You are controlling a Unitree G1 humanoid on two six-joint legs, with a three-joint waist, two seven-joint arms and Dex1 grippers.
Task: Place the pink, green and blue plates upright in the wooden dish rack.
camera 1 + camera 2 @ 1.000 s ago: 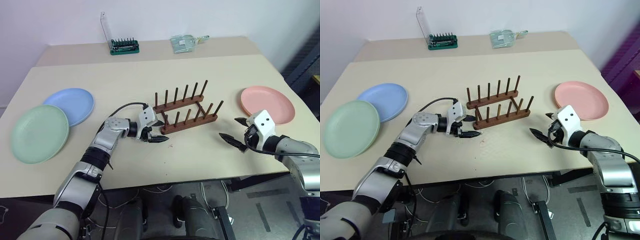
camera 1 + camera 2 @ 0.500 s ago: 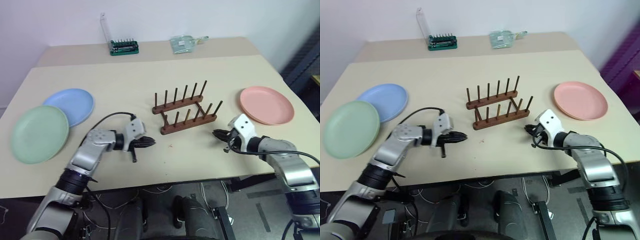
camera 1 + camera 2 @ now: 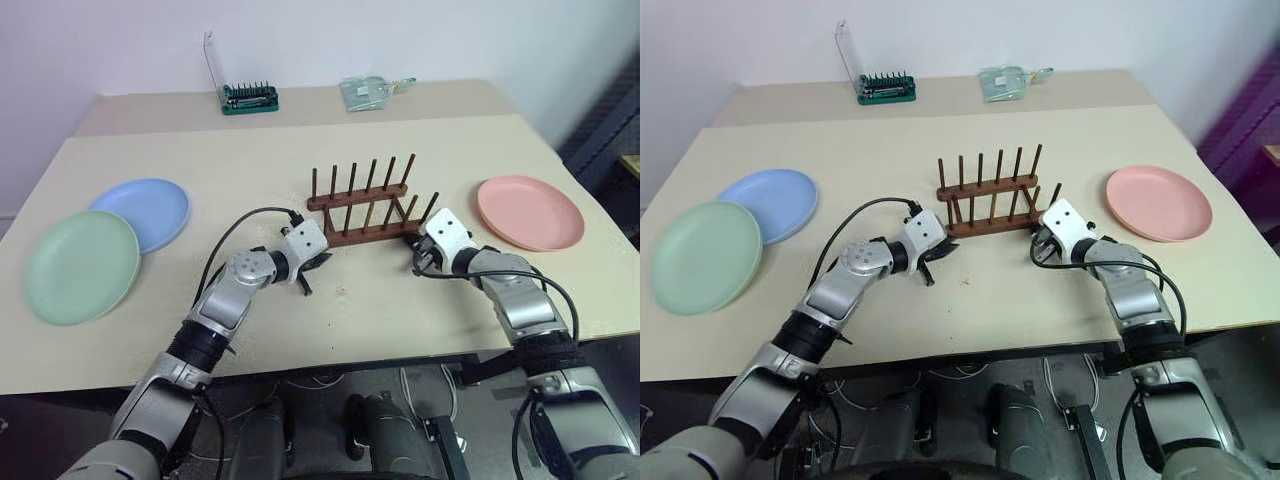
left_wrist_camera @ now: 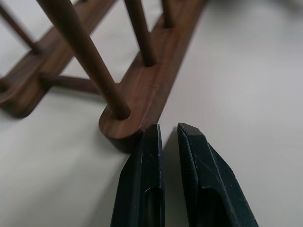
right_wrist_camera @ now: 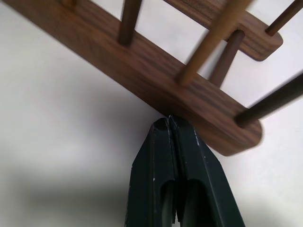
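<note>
Both sets of fingers, left [image 4: 166,135] and right [image 5: 169,124], are clenched on nothing and pressed against the near rail of the small dark brown wooden dish rack [image 3: 365,205] mid-counter [image 3: 260,140], seemingly to nudge it square before loading plates.

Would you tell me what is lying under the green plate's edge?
The green plate overlaps the blue plate, covering part of its rim; the rest rests on the table.
</note>
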